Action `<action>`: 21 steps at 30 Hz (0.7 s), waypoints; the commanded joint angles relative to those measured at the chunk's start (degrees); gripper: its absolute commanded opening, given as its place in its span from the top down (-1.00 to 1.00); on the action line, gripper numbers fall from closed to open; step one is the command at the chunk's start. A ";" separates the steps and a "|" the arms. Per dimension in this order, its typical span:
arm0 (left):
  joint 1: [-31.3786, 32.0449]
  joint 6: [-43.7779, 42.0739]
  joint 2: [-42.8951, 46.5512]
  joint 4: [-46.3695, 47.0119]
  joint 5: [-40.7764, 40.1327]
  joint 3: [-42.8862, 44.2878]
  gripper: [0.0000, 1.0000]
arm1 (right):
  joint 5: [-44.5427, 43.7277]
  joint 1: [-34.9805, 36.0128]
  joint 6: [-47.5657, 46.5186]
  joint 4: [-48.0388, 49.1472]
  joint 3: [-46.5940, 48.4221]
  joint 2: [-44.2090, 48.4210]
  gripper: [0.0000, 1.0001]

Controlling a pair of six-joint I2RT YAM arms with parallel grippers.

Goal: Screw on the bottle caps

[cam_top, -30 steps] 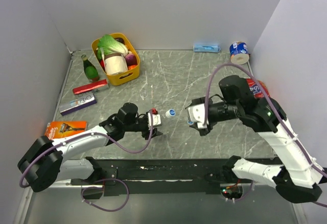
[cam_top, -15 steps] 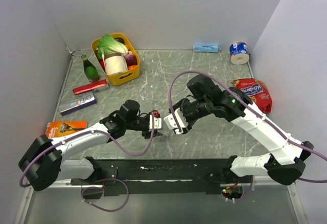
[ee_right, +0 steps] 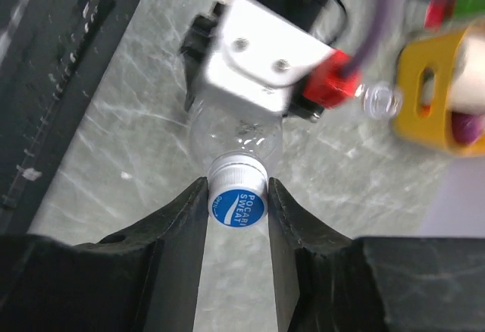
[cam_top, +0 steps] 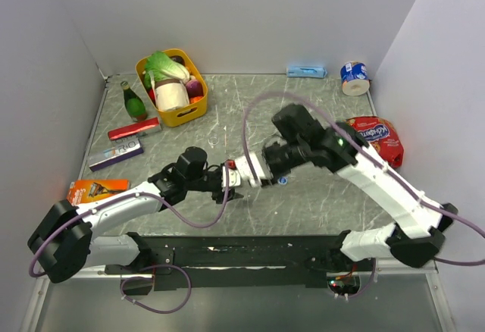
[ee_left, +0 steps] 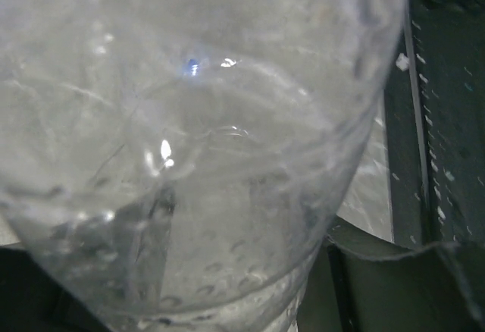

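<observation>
On the grey marble table, close to the middle of its near edge, the left gripper is clamped on a clear bottle, whose body fills the left wrist view. The right gripper reaches across from the right, its two dark fingers closed against either side of the blue cap. That cap sits on the bottle's neck, its white lettering facing the right wrist camera.

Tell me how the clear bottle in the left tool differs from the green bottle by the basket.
The clear bottle is colourless; the green bottle is dark green. The clear bottle is held roughly upright in the left tool; the green bottle stands upright on the table. Both have narrow necks.
</observation>
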State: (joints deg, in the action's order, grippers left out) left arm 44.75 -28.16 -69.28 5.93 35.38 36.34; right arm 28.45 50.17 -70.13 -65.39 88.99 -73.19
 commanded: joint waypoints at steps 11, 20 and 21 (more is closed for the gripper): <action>4.99 29.84 -3.14 18.76 -39.86 4.36 0.98 | 14.62 -14.12 70.04 -13.88 15.58 -25.85 1.00; 2.98 17.47 -1.22 10.43 -23.36 -1.61 0.98 | 28.69 -25.82 50.14 -15.29 42.39 -29.66 -1.00; 2.54 16.22 -0.60 9.63 -18.46 -2.06 0.98 | 26.85 -25.39 43.65 -18.43 41.80 -28.17 -1.00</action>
State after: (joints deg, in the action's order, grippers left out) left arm 48.69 -6.55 -72.79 14.06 4.99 35.59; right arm 50.22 26.41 -10.11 -75.26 123.20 -106.69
